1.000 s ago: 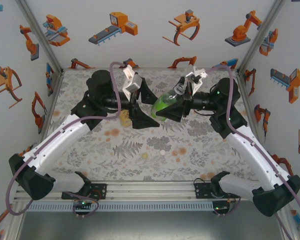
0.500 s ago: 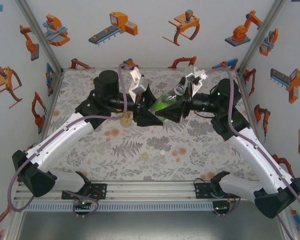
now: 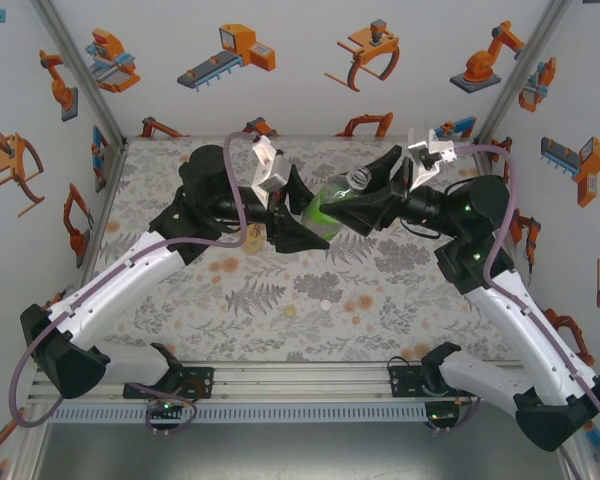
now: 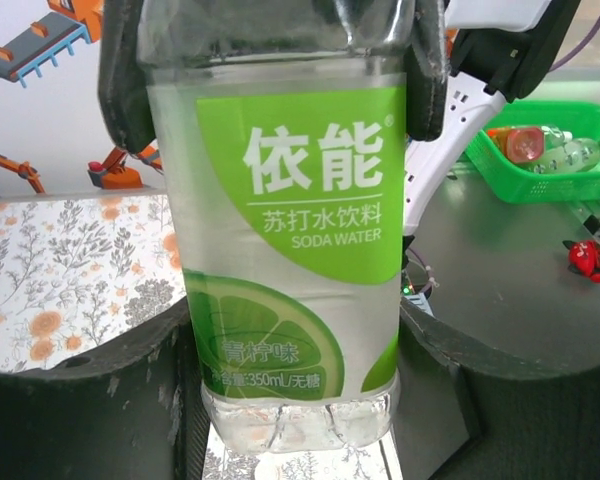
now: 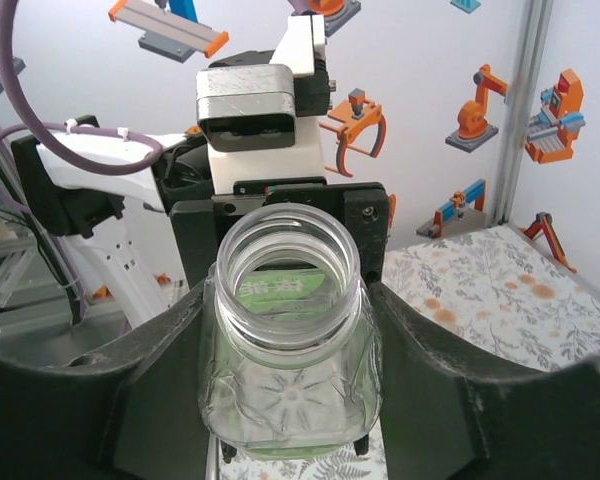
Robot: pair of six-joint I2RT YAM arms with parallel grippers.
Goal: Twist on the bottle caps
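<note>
Holding the green bottle (image 3: 330, 207) aloft over the far middle of the table (image 3: 170, 300), the left gripper (image 4: 300, 385) clenches its base while the right gripper (image 5: 290, 400) grasps just below the open, capless mouth. This looks like a regrasp. Next, one pincer must let go and fetch the white cap (image 3: 325, 303) lying nearer.
</note>
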